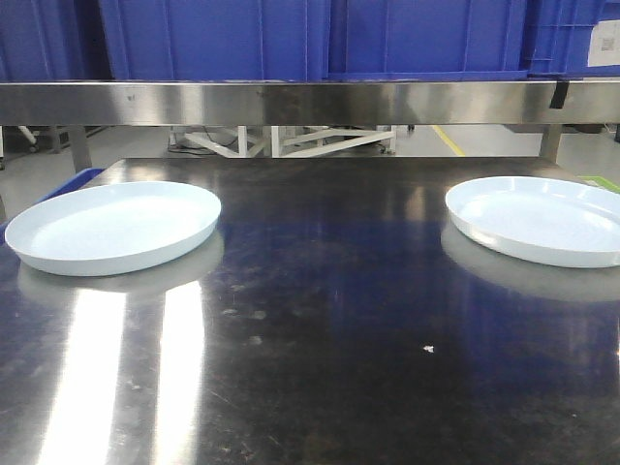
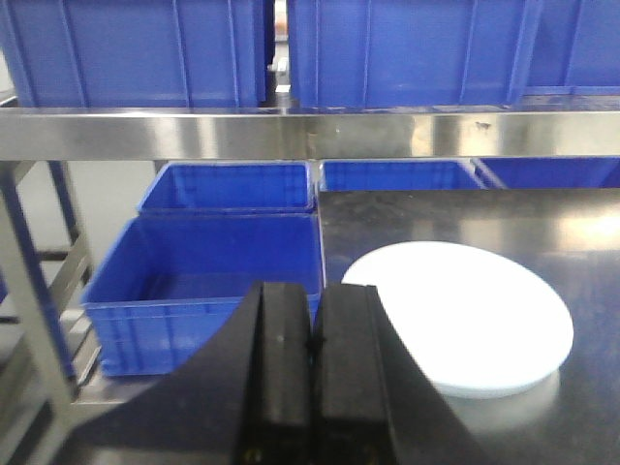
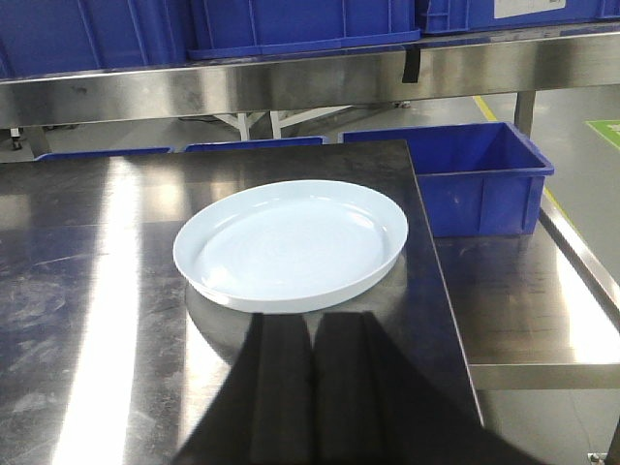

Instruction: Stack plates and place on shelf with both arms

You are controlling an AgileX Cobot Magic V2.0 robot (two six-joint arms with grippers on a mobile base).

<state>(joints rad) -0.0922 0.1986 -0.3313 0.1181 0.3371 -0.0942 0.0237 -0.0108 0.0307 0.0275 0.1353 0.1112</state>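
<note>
Front-facing view shows a shiny grey steel table (image 1: 320, 329) with two big round pale blue-white glossy plates on it. The left plate (image 1: 116, 228) sits on the left side of the table. The right plate (image 1: 542, 221) sits on the right side. They are well apart, with bare table between them. Neither plate is on top of the other, so no stacking is done yet.

A long silver steel shelf (image 1: 291, 102) runs across the far side, above the table, with big blue plastic bins (image 1: 213, 39) on it. No plate is up there.

The black left gripper (image 2: 312, 378) hangs near the left plate, not touching it. Its two fingers are pressed together and hold nothing. The black right gripper (image 3: 312, 387) hangs on the near side of the right plate. Its fingers look pressed together too, but they are dark and blurry in that view, so I am not fully sure. It holds nothing.

I think the job is right at the start. All of it is left: put one plate on the other, then lift the stack with both arms onto the shelf.
</note>
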